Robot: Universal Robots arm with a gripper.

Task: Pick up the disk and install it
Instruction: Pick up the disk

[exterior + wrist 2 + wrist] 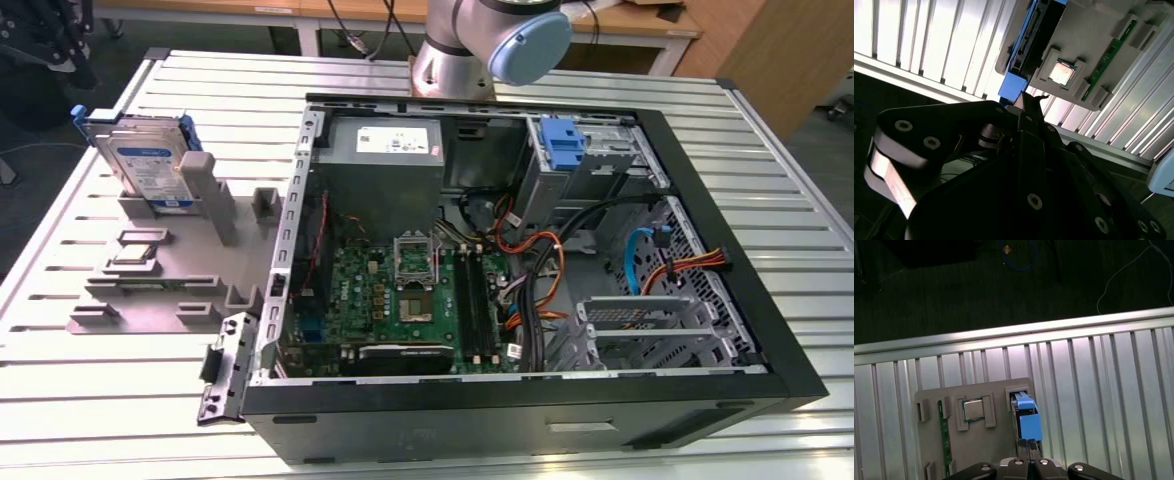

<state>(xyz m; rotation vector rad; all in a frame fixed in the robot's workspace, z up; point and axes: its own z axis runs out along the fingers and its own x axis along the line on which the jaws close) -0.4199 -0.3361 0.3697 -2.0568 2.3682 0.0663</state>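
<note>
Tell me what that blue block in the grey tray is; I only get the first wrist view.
Observer: It is the edge of the disk. In the exterior view it stands upright in the grey holder, label facing out.
Operator: Is there a computer anywhere near?
Observer: Yes, an open computer case lies on the table, to the exterior view's right of the holder.
Operator: Anything else blue in there?
Observer: A blue bracket sits on the metal drive bay at the case's far corner.
Operator: Has the disk been picked up yet?
Observer: No, in the exterior view it rests in the holder with nothing gripping it.
</note>
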